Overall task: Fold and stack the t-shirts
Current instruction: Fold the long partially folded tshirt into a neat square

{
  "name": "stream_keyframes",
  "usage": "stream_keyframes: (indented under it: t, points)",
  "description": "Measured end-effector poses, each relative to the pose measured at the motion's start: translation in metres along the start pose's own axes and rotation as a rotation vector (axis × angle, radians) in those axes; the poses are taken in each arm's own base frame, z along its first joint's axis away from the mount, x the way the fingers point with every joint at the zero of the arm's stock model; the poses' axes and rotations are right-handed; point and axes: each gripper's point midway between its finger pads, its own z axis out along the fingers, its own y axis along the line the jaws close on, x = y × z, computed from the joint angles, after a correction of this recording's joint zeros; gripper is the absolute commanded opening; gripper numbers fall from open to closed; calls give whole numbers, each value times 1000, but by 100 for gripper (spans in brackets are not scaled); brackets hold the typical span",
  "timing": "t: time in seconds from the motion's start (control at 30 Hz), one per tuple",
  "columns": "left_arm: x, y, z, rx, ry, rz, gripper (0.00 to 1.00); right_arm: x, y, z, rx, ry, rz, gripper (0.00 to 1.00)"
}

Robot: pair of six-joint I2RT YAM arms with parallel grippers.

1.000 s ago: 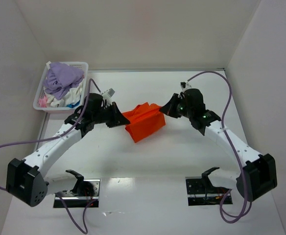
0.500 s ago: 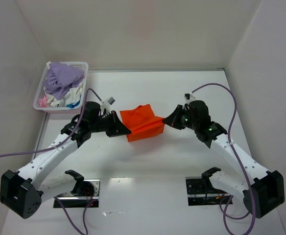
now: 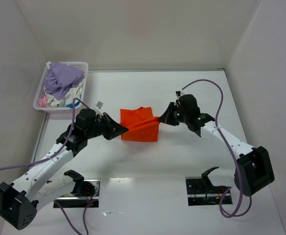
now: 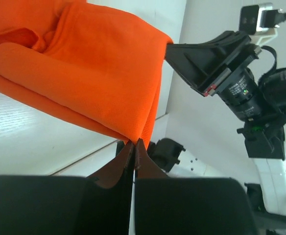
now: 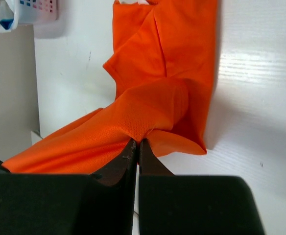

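Right now both arms meet over the middle of the bench [image 3: 182,161], and the orange t-shirt [image 3: 140,128] spans the gap from the left jaws to the right jaws. The left jaws, at the end of the left arm [image 3: 50,156], are pressed together on a thin corner of the shirt. In the left wrist view the orange t-shirt [image 4: 94,73] fans out just ahead of and above the tips in soft rolled layers. The right arm [image 4: 241,88] shows beyond the cloth's far edge.

The right jaws, on the right arm [image 3: 226,139], are likewise clamped on a bunched fold of the shirt. From the right wrist, the orange t-shirt [image 5: 172,58] rises as a ridge into the tips. Beyond the tips the rest of it lies flat on the bench, and a band of cloth runs off to the left side of the jaws.

Well behind the left jaws, at the bench's far left corner, a white lattice basket [image 3: 41,105] holds a heap of purple cloth [image 3: 62,78] over white pieces. The shirt does not touch it.
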Motion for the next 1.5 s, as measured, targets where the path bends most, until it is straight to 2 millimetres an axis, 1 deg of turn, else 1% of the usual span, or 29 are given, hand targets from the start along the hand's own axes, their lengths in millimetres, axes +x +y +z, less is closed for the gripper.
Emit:
stream_keyframes:
  t: [0.1, 0.23, 0.37, 0.43, 0.6, 0.67, 0.73, 0.8, 0.9, 0.97, 1.03, 1.07, 1.1, 1.17, 1.2, 1.23, 1.27, 1.3, 1.33, 1.4, 1.47, 1.5]
  points:
    - [-8, 6, 3, -28, -47, -59, 0, -9, 3, 10, -2, -2, -11, 0]
    - [-25, 17, 5, -66, -132, -130, 0, -16, 4, 26, 5, 9, -19, 0]
    - [-39, 31, 8, -107, -184, -186, 0, -17, 2, 42, 12, 34, -21, 0]
    - [-45, 42, 16, -146, -189, -213, 0, -17, -1, 51, 23, 43, -21, 0]
    - [-52, 86, 43, -288, -170, -272, 0, -16, -15, 71, 71, 66, -20, 0]
    - [-55, 96, 49, -321, -168, -282, 0, -17, -19, 80, 84, 75, -24, 0]
    - [-62, 98, 51, -332, -186, -278, 0, -19, -21, 88, 89, 82, -28, 0]
    - [-71, 94, 51, -324, -216, -271, 0, -21, -22, 95, 94, 86, -28, 0]
    - [-91, 87, 50, -301, -264, -272, 0, -25, -21, 101, 91, 85, -31, 1]
    - [-103, 90, 53, -298, -282, -278, 0, -30, -17, 103, 83, 74, -37, 5]
    - [-112, 98, 59, -314, -278, -281, 1, -36, -13, 104, 73, 59, -44, 9]
    - [-115, 103, 63, -327, -270, -280, 5, -39, -12, 105, 72, 50, -48, 19]
    - [-118, 108, 68, -341, -260, -277, 9, -42, -12, 105, 72, 43, -49, 26]
    - [-122, 118, 77, -373, -243, -265, 15, -49, -17, 107, 90, 21, -56, 37]
    - [-124, 122, 79, -384, -239, -256, 22, -53, -22, 107, 102, 12, -54, 50]
    - [-125, 126, 80, -393, -239, -253, 30, -57, -27, 108, 114, 2, -51, 58]
    - [-127, 129, 80, -401, -241, -243, 41, -61, -30, 108, 122, -6, -53, 63]
    - [-128, 131, 79, -408, -246, -230, 49, -65, -34, 108, 132, -14, -56, 68]
    - [-130, 131, 78, -412, -251, -213, 68, -68, -36, 108, 138, -23, -60, 72]
    - [-138, 130, 76, -420, -273, -172, 84, -73, -37, 107, 142, -35, -68, 72]
    - [-145, 124, 73, -423, -295, -122, 95, -78, -34, 107, 137, -46, -77, 72]
    - [-150, 119, 70, -419, -312, -97, 95, -79, -33, 107, 133, -52, -81, 70]
